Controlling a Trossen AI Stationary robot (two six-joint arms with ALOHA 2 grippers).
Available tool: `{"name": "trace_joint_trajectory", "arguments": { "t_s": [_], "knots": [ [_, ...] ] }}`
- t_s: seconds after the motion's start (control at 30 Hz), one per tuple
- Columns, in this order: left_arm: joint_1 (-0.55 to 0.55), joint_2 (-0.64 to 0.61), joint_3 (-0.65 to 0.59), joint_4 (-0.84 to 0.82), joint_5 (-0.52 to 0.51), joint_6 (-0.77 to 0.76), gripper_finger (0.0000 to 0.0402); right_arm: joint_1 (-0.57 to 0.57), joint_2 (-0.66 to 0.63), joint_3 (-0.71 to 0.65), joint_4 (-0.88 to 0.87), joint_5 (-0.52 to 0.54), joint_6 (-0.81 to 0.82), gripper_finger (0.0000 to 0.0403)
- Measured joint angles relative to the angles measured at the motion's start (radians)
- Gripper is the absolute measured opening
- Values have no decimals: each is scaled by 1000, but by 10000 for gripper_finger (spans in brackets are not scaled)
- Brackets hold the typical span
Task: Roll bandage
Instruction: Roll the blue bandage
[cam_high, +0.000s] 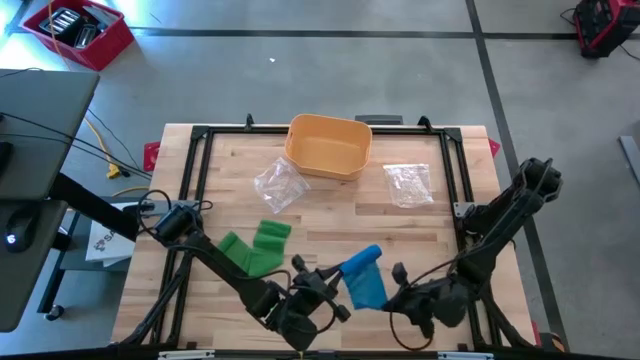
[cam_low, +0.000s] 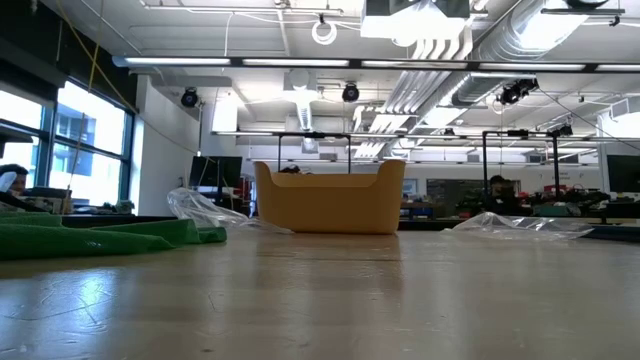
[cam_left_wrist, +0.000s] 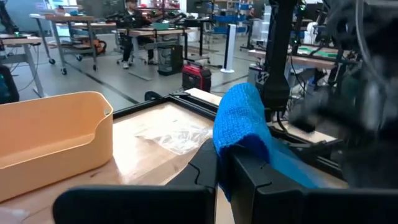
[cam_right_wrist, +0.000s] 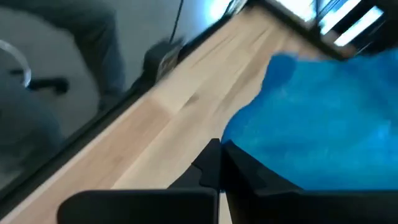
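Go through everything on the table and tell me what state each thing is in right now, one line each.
blue bandage: partly rolled, pinched at both ends
left gripper: shut on the blue bandage
right gripper: shut on the blue bandage
green bandage: loose, unrolled, untouched
yellow bin: upright, empty
two plastic bags: crumpled, empty

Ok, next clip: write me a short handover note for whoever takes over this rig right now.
Left gripper: shut on the blue bandage, at the table's near edge.
Right gripper: shut on the same blue bandage from the other side.
Also on the table: a green bandage lying loose by the left arm, a yellow bin at the far edge, and two clear plastic wrappers near it.
Done: blue bandage held by both grippers.
Left: roll it up; it looks only partly folded. The green one is untouched.
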Motion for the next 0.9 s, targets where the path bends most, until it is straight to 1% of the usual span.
{"name": "trace_joint_trajectory", "arguments": {
  "t_s": [0.17, 0.23, 0.33, 0.47, 0.6, 0.7, 0.83, 0.9],
  "knots": [
    [0, 0, 0, 13, -1, 8, 10, 5, 121, -1, -26, -73, 78, 1],
    [4, 0, 0, -8, 41, 6, 10, 4, 173, -1, -16, -100, 100, 0],
    [16, 0, 0, -67, 98, -57, 10, 4, 230, -1, -11, -129, 153, 0],
    [26, 0, -2, -126, 89, -116, 10, 7, 278, -1, -6, -193, 240, 0],
    [35, 0, -2, -136, 95, -129, 10, 19, 296, -1, 33, -188, 249, 0],
    [36, 0, -2, -137, 98, -129, 10, 26, 288, -1, 27, -153, 251, 0],
    [30, 0, -2, -133, 96, -124, 10, 40, 258, -1, -43, -96, 303, 0],
    [23, 0, -2, -114, 79, -124, 10, 45, 248, -1, -95, -77, 334, 0]
  ]
}}
